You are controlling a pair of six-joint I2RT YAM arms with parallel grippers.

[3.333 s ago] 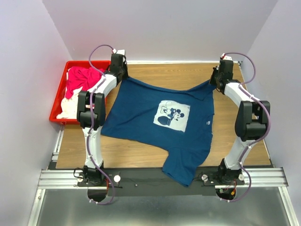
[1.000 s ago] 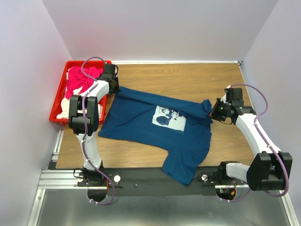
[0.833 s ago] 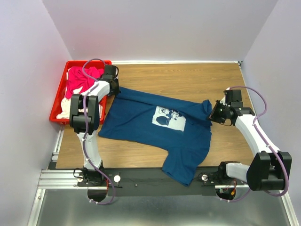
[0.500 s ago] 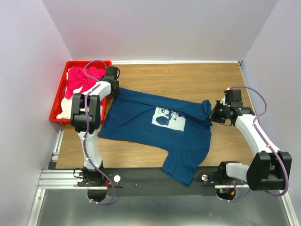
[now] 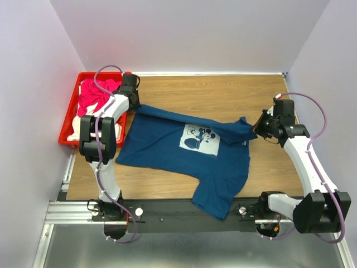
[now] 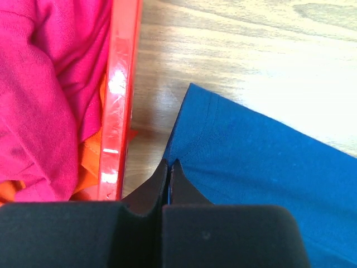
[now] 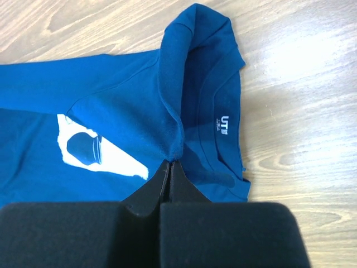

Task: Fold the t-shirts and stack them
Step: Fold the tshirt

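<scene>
The navy t-shirt (image 5: pixel 167 142) lies spread on the wooden table, white chest print (image 5: pixel 201 138) facing up, one part hanging over the near edge. My left gripper (image 5: pixel 135 106) is shut on its far-left corner, beside the crate; the left wrist view shows the fingertips (image 6: pixel 168 163) pinching the navy t-shirt's edge (image 6: pixel 251 162). My right gripper (image 5: pixel 257 127) is shut on a raised fold by the collar; the right wrist view shows it (image 7: pixel 170 162) holding the navy t-shirt (image 7: pixel 139 106), with the neck label (image 7: pixel 222 123) beside it. A magenta t-shirt (image 5: pixel 95 95) and a white one (image 5: pixel 78 131) lie in the crate.
The red plastic crate (image 5: pixel 66 129) stands at the table's left edge, its rim (image 6: pixel 120 111) close to my left fingers, with magenta cloth (image 6: pixel 50 84) and orange cloth (image 6: pixel 89 162) inside. Walls close in the left, back and right sides. Bare wood (image 5: pixel 223 95) shows behind the shirt.
Both grippers brought the shirt's far side toward the near edge of the table. In the last second the right gripper moved back and right, pulling the collar side; the left gripper shifted slightly back.
</scene>
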